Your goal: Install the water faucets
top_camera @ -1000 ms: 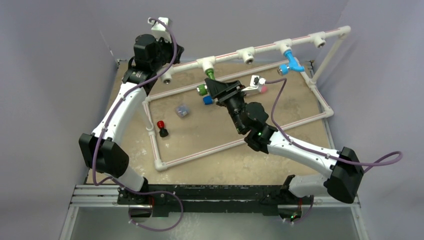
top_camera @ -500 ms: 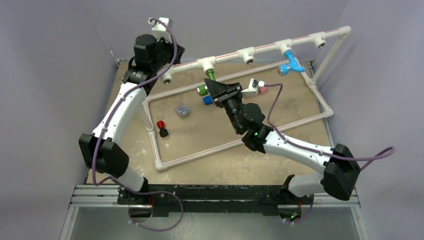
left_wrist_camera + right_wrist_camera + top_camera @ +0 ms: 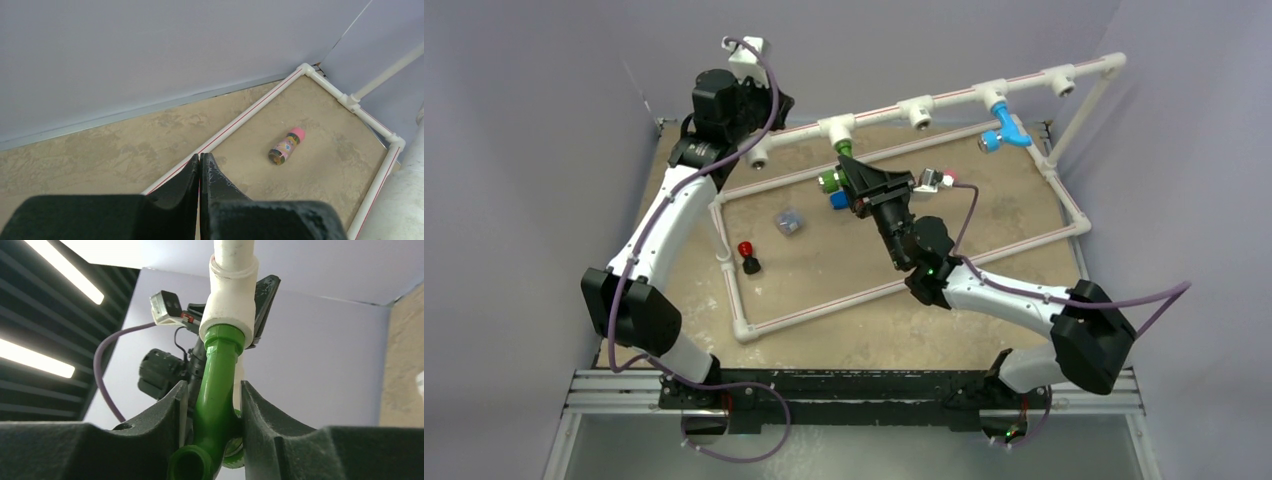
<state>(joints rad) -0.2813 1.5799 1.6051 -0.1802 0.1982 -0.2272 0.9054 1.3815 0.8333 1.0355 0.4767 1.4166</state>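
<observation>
Two arms; the right one engaged at the T-fitting [image 3: 836, 127].
Reaching forward, the right arm [image 3: 1014, 300] has its right gripper [image 3: 212, 400] clamped on the green faucet [image 3: 217, 390], stem seated under that fitting. Its wrist has rolled and its elbow drawn left since a second ago. The left gripper [image 3: 200, 167], raised left of the fitting, is pressed closed and empty. The blue faucet [image 3: 1004, 125] hangs well right of it.

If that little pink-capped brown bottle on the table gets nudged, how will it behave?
The pink-capped brown cylindrical bottle lies on its side, so a sideways nudge would probably roll it. It looks small, so likely light and easily knocked.
</observation>
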